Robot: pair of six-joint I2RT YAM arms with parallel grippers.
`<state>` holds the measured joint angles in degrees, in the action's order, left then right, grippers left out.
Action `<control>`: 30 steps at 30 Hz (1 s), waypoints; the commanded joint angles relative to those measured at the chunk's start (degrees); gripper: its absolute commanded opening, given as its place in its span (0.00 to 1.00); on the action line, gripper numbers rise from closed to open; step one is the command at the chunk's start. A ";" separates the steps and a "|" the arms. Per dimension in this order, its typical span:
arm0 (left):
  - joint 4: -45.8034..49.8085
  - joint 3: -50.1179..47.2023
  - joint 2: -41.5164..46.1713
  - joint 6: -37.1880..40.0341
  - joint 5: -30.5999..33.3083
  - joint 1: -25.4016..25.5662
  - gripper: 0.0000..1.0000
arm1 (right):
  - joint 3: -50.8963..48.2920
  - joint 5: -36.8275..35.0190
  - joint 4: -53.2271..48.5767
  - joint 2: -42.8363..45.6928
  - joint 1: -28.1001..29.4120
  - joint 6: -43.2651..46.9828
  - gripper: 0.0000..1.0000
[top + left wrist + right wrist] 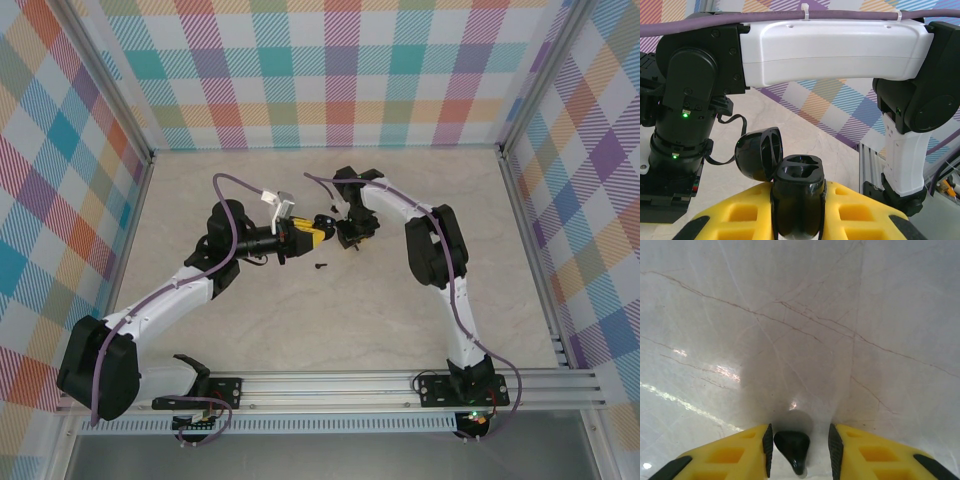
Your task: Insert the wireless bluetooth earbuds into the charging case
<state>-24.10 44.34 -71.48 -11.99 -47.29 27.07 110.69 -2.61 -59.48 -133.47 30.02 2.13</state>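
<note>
My left gripper is shut on a black charging case, held upright with its lid swung open to the left. Both of its sockets look empty. In the top view the left gripper sits mid-table, close to my right gripper. The right gripper points down at the table with a black earbud between its yellow fingers. The earbud lies against the left pad, with a gap to the right pad. Another black earbud lies on the table just in front of the two grippers.
The marble-patterned tabletop is fenced by checked walls and an aluminium frame. In the left wrist view the right arm's white link passes close above the case, and the frame rail stands at the right.
</note>
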 commanded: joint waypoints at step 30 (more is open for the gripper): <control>-0.84 0.23 0.97 0.57 -0.05 -0.71 0.04 | -0.22 -5.50 -3.04 -3.11 3.04 -2.37 0.31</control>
<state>-24.10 44.34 -71.48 -11.99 -47.29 27.07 110.69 -7.11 -59.68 -133.69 32.71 1.04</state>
